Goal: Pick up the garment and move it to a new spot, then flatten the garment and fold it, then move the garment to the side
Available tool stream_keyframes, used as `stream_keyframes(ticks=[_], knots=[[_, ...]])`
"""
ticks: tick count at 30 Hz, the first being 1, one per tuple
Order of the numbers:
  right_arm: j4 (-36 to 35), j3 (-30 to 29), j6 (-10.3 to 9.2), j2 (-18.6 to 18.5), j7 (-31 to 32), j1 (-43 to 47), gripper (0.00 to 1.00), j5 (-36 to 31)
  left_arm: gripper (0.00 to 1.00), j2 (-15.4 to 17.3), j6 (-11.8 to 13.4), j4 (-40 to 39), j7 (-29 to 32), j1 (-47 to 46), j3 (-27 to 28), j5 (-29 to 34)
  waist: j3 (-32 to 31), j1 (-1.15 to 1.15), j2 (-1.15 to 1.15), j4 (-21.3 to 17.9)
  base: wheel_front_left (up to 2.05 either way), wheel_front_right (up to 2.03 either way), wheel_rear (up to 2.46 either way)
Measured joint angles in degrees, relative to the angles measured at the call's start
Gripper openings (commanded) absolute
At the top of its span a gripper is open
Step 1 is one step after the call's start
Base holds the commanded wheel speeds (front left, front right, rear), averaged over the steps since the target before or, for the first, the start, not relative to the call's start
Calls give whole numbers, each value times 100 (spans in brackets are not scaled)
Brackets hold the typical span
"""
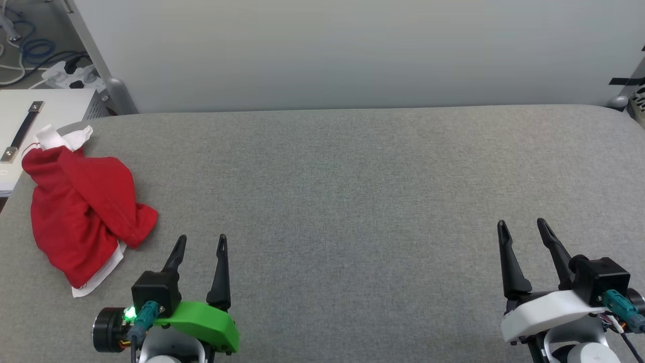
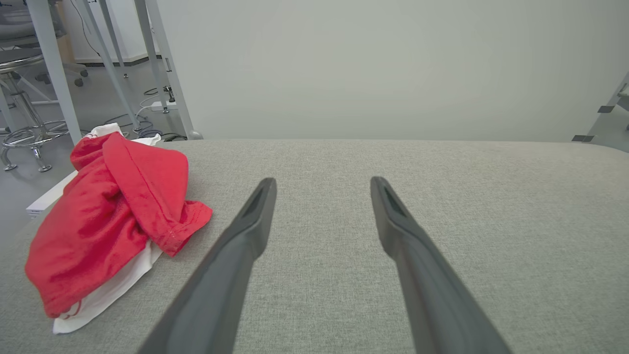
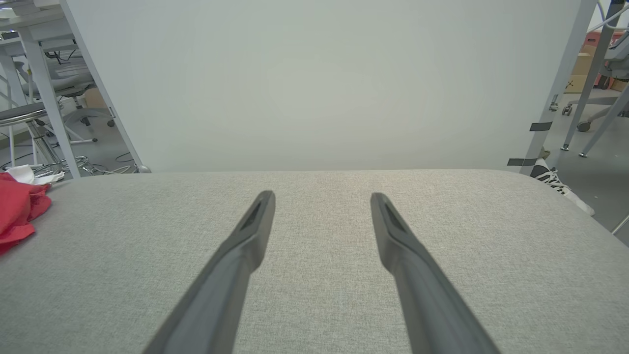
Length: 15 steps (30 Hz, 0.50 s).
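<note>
At the left end of the grey table lies one garment, crumpled, red over white. Of the two grippers, the left gripper hovers near it, spread and empty; the right gripper, well apart, likewise. The left wrist view adds a stool, the right wrist view one striped shoe.

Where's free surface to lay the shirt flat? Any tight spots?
The middle of the grey table is bare, from the left gripper across to the right gripper and back to the white panel. Its right end is bare too. Crowded at the left edge: the crumpled red shirt lies there, just left of the left gripper.
</note>
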Motion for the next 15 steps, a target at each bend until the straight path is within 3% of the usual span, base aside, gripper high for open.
stream_keyframes(ticks=[15], knots=[[48,19,0,0,-189,-2,100,171,100,-1,-77,133,-181,-4,-71,-130,74,0,0,33,0,0,0]])
